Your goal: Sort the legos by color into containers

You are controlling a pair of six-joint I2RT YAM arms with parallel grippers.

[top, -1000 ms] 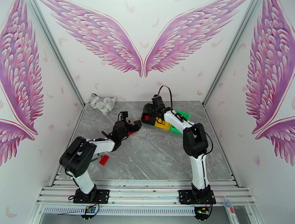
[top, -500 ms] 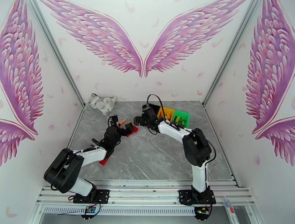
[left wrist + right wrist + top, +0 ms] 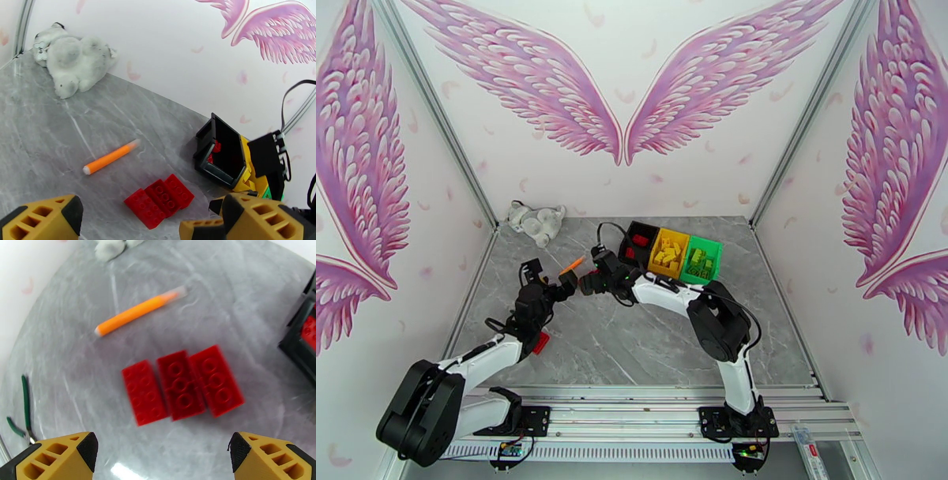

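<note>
From above, the right gripper [image 3: 587,283] sat over the three red bricks [image 3: 179,384], so I could not make them out there. A fourth brick [image 3: 542,341] was half hidden behind the left arm [image 3: 494,351], and the pieces in the bins [image 3: 657,246] were too small to count. On the left wrist, the right arm's black housing [image 3: 268,158] hid most of the yellow bin [image 3: 249,173] and all but a sliver of the green bin [image 3: 268,193]. On the right wrist the pen [image 3: 138,313] was smeared. The top edge cut the cat [image 3: 112,246] and the right edge the black bin [image 3: 302,344]. The green thing [image 3: 24,409] at the left was a pair of pliers.
</note>
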